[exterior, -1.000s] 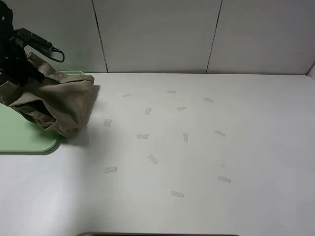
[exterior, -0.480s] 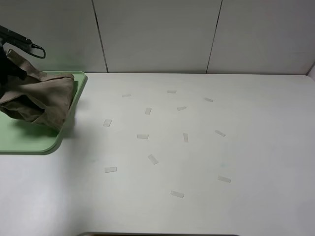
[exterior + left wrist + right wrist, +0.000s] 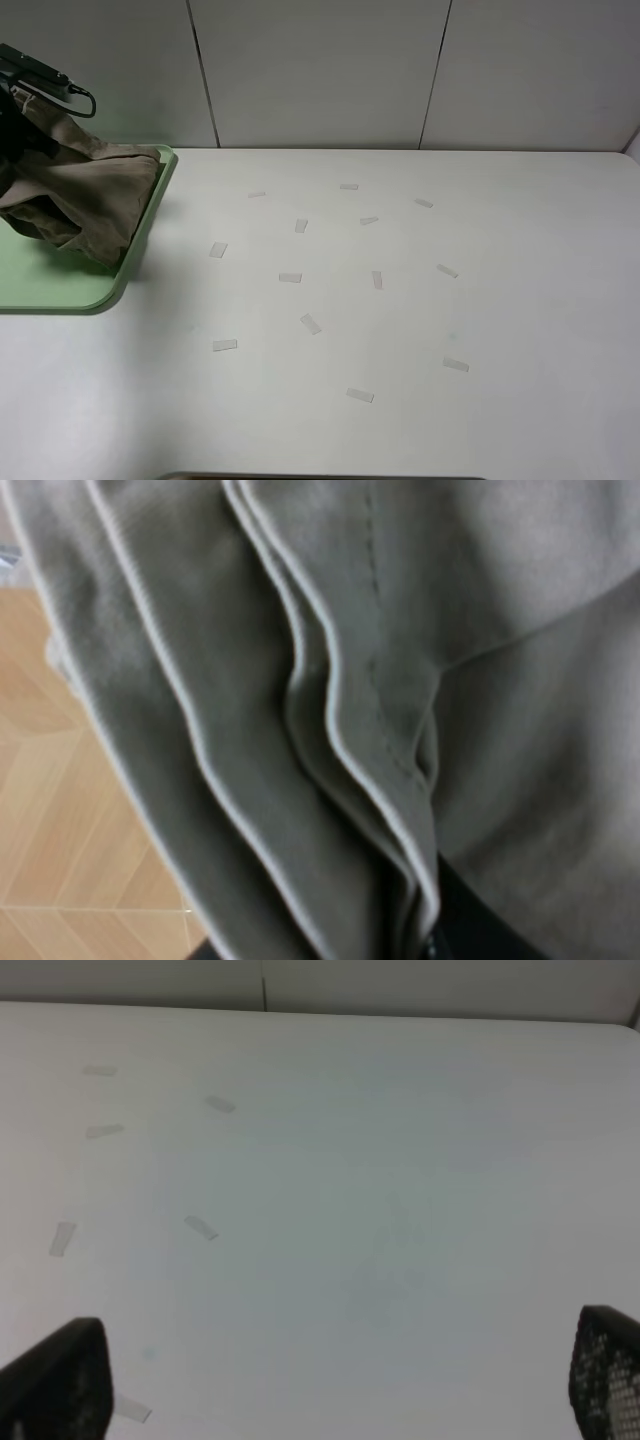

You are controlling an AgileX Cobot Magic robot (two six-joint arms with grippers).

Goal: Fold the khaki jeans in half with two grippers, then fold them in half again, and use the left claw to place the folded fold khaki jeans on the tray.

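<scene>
We see the khaki jeans [image 3: 85,200] bunched in a loose folded bundle at the far left of the exterior high view, hanging from the left arm and draped over the right end of the tray [image 3: 60,285], w/ the lowest fabric at or just above the tray's green surface; we can't tell if it touches. The tray sits at the table's [image 3: 400,300] left edge, its rim partly covered by the cloth. The left claw itself is hidden in that view, only part of the black arm and a cable loop [image 3: 75,95] showing above the bundle. In the left wrist view the frame is almost all khaki folds [image 3: 330,700], stacked hem edges running close to the lens, w/ a bit of black gripper body at the lower edge; we can't tell how the jaws stand or exactly what they pinch. Wood-pattern floor [image 3: 60,810] shows past the cloth. The right gripper [image 3: 330,1380] hangs over bare table, well apart from the jeans, fingers [image 3: 60,1380] spread wide w/ nothing between them. Small tape strips [image 3: 310,323] lie scattered across the table's middle.
</scene>
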